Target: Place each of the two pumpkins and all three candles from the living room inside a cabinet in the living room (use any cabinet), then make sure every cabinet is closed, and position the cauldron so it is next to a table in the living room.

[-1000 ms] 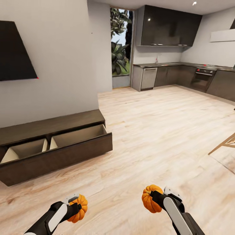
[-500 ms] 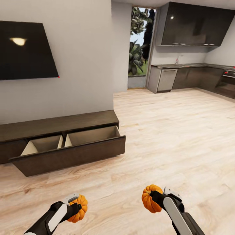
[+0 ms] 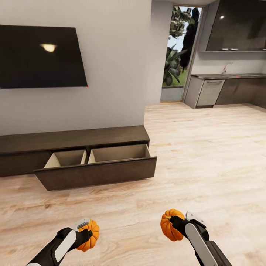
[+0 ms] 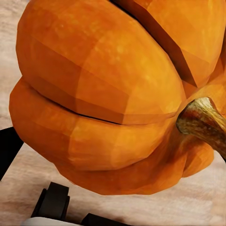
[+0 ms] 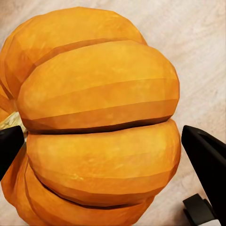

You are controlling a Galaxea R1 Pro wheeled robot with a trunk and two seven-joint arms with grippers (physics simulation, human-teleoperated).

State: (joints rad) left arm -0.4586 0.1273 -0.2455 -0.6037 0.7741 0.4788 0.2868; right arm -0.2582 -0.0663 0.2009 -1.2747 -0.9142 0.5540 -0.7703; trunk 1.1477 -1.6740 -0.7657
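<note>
Each of my arms carries a ribbed orange pumpkin above the wooden floor. My left gripper (image 3: 88, 234) is shut on one pumpkin (image 3: 90, 235) (image 4: 103, 99), whose brown stem shows close up in the left wrist view. My right gripper (image 3: 173, 223) is shut on the other pumpkin (image 3: 169, 224) (image 5: 99, 122), with a black finger on either side of it in the right wrist view. Ahead and to the left, the long low dark-brown cabinet (image 3: 74, 138) stands against the wall with a wide drawer (image 3: 99, 171) pulled out, showing two pale compartments with nothing visible in them. The candles and cauldron are out of view.
A dark TV screen (image 3: 40, 57) hangs on the wall above the cabinet. Pale wood floor (image 3: 207, 162) stretches ahead and right. At the far right are grey kitchen units (image 3: 225, 90) and a glass door (image 3: 175, 70) onto plants.
The whole view has swung left, so the cabinet and TV now sit nearer the middle and the kitchen has slid off right. Both grippers still hold their pumpkins in the same pose.
</note>
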